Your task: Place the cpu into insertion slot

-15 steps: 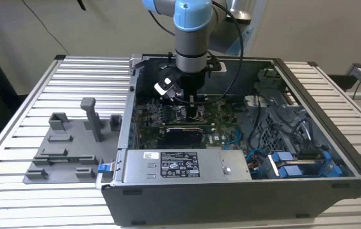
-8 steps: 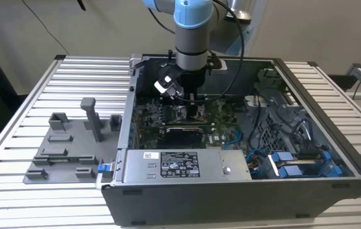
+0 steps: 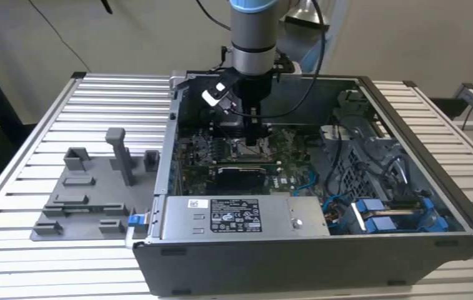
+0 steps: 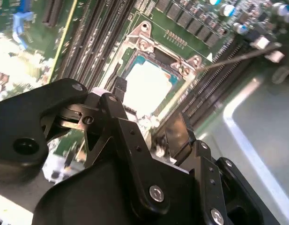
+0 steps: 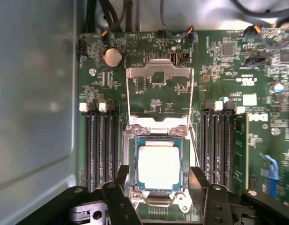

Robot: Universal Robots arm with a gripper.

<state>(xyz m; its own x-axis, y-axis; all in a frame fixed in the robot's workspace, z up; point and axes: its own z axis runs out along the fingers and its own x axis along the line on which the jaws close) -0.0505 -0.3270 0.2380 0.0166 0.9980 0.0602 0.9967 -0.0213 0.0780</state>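
Pincer (image 5: 159, 174) fingers stand apart, one on each side of the cpu (image 5: 158, 164) and seemingly clear of it, so nothing is clamped. The cpu lies flat inside the insertion slot (image 5: 156, 127), its pale metal face up and its edges square to the shiny frame. By that, the placing looks done and the chip let go. The hinged load plate (image 5: 158, 70) stands swung open beyond the socket.

The first wrist view looks straight down and gives the chip's seating between the memory slots (image 5: 100, 145) on the green motherboard (image 5: 228, 75). The second wrist view comes in slantwise and adds the thin wire lever (image 4: 238, 57), lifted off the frame. The exterior view has the arm reaching down into the open computer case (image 3: 320, 256), which sits on a slatted worktop (image 3: 94, 106) beside a grey fixture (image 3: 94, 187).
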